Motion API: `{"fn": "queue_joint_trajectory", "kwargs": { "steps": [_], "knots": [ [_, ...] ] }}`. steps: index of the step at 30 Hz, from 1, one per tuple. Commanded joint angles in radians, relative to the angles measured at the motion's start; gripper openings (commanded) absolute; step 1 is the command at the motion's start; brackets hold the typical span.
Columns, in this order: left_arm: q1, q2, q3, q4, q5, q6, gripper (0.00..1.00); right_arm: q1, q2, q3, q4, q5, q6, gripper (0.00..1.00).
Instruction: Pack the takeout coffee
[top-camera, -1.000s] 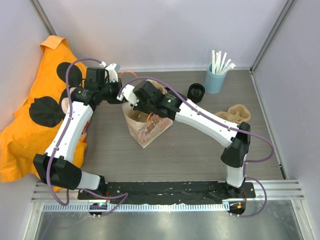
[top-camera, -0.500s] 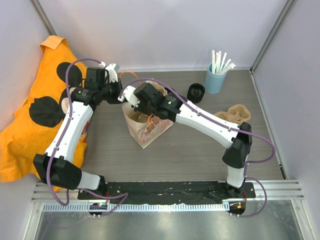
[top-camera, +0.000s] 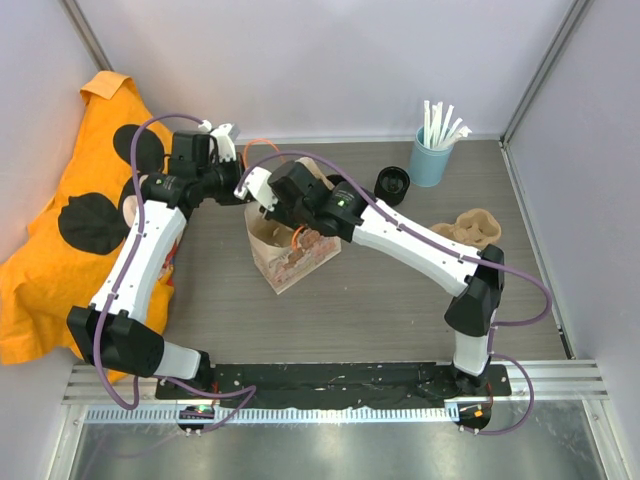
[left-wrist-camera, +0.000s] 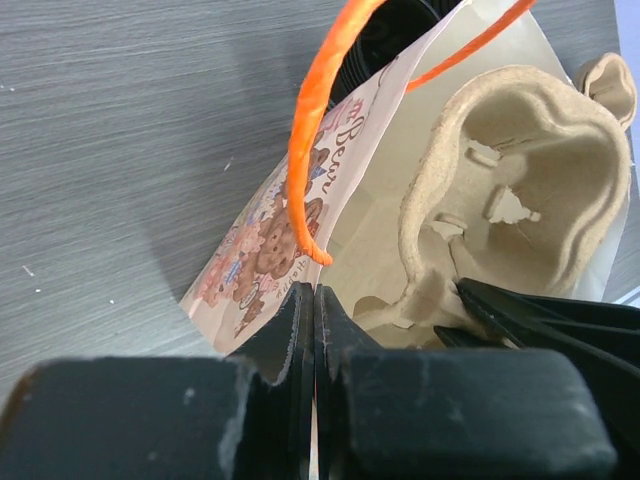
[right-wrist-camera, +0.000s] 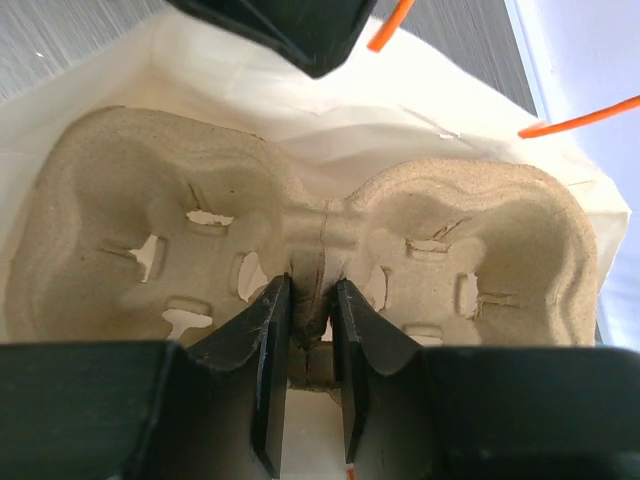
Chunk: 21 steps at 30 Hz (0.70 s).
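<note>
Since a second ago your right gripper has barely moved in the top view, and the paper bag has tilted slightly. That gripper is nearly closed, pinching the centre ridge of the pulp tray inside the bag. Your left gripper is pressed together on the bag's rim by the orange handle. The takeout coffee stands right of the bag, upper centre, just beside the blue straw cup (round, so no long axis to align). Your right arm is nearer, but both grippers are occupied.

Orange cloth far L, straw cup back R.
</note>
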Motion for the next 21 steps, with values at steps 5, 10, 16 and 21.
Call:
{"fn": "queue_joint_trajectory", "kwargs": {
  "steps": [5, 10, 16, 21],
  "knots": [
    [0.011, -0.014, -0.006, 0.072, 0.021, -0.011, 0.12, 0.01, -0.041, 0.115, -0.007, -0.082, 0.059, 0.27],
    [0.02, -0.026, -0.015, 0.074, 0.023, -0.009, 0.15, 0.008, -0.044, 0.098, -0.013, -0.116, 0.11, 0.27],
    [0.026, -0.033, -0.015, 0.074, 0.03, -0.011, 0.15, -0.013, -0.077, 0.015, 0.004, -0.116, 0.156, 0.26],
    [0.027, -0.033, -0.015, 0.077, 0.032, -0.014, 0.16, -0.029, -0.095, -0.041, 0.024, -0.15, 0.191, 0.25]
  ]
}}
